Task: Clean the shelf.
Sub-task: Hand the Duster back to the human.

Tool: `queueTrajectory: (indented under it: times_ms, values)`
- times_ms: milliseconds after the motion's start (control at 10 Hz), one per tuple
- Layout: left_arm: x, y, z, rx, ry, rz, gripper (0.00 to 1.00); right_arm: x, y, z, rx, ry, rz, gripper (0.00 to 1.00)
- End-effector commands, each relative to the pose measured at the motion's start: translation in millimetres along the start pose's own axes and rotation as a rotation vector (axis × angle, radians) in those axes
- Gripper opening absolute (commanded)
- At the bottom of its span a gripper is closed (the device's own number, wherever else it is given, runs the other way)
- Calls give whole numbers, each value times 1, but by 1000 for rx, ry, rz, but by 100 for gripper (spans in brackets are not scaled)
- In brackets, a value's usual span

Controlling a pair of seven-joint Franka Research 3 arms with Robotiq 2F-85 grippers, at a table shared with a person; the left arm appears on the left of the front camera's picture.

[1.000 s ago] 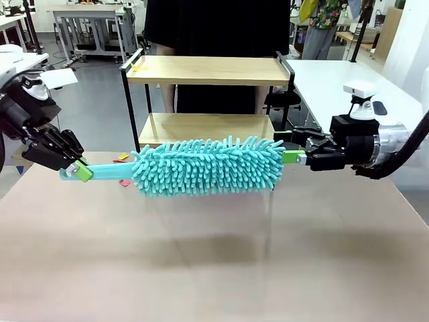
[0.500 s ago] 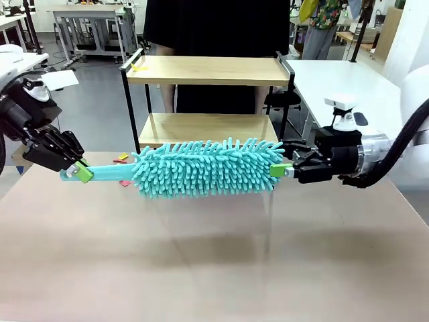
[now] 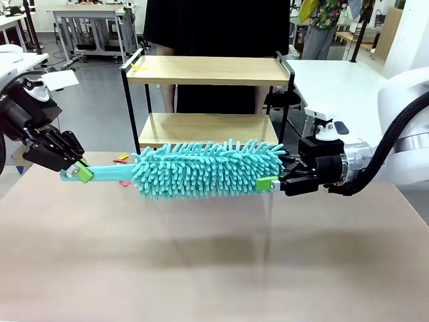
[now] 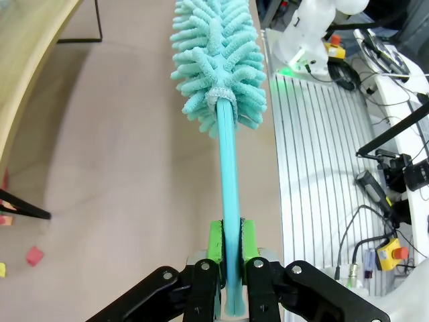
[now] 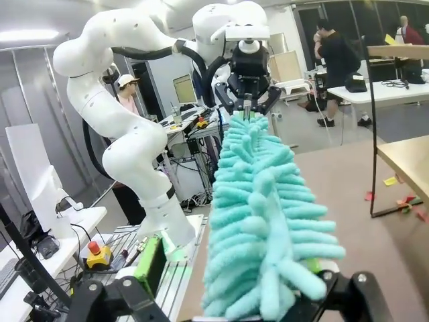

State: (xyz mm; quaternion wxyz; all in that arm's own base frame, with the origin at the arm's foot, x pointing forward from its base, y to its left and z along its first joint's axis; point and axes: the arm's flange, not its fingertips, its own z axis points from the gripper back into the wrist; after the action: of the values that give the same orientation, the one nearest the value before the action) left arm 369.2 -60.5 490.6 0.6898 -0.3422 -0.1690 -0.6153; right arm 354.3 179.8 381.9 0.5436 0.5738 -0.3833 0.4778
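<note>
Front view: the left gripper (image 3: 82,171) is clamped on the teal duster's (image 3: 204,168) handle, and the right gripper (image 3: 271,181) has its fingers spread around the fluffy tip, so this looks like a handover of the tool. The shelf (image 3: 208,70), two pale boards in a black frame, stands at the desk's far edge.

Left wrist view: green pads (image 4: 215,243) pinch the handle.

Right wrist view: the fingers straddle the duster head, not yet closed. Closing on it comes next.
</note>
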Motion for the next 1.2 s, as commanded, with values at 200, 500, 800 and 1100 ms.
queueTrajectory:
  times_ms: [200, 500, 800, 1100]
  values:
    - [1, -1, 2, -1, -4, -3, 13, 0, 1, -20, -7, -39, 33, 94]
    - [1, -1, 2, -1, -4, -3, 13, 0, 0, -21, 3, -32, 25, 35]
    - [1, -1, 2, -1, -4, -3, 13, -1, 0, -18, 16, -34, 17, 0]
    - [1, -1, 2, -1, -4, -3, 13, -1, 0, -17, 18, -24, 23, 0]
